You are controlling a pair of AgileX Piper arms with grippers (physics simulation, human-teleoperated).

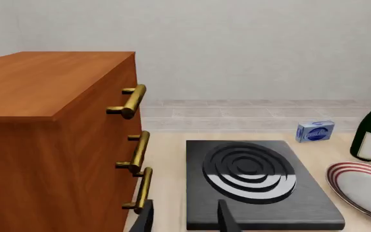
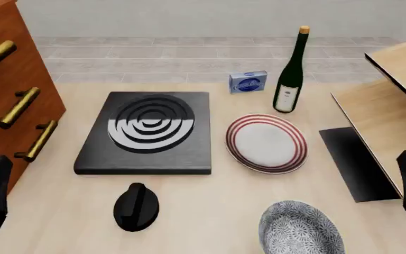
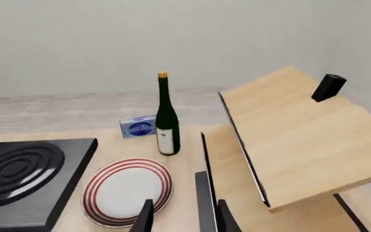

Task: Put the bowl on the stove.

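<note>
Wood dominates the scene: a pale tabletop (image 2: 210, 196) carries everything, flanked by a reddish-brown drawer cabinet (image 2: 12, 69) with brass bar handles along its left edge and a light wooden shelf unit (image 2: 393, 100) along its right. On the left half of the surface lies the stove (image 2: 146, 132), a flat square black slab whose glossy concentric burner rings catch the light; nothing sits on it. Beside it toward the middle rests a shallow white plate (image 2: 266, 143) ringed in red, and behind that, near the far edge, stand a dark green wine bottle (image 2: 289, 74) and a small blue box (image 2: 248, 82). The bowl (image 2: 300, 228), deep, round and densely patterned in blue-grey and white, sits at the near edge, right of centre, well apart from the stove. It looks like glazed ceramic: rigid, likely fairly heavy, slick and breakable, so a pinch across the pale rim seems the surest hold. A small black knob (image 2: 136, 207) lies near the front edge below the stove. The left gripper (image 1: 185, 217) and the right gripper (image 3: 182, 217) hang apart from every object, fingers spread and holding nothing.
</note>
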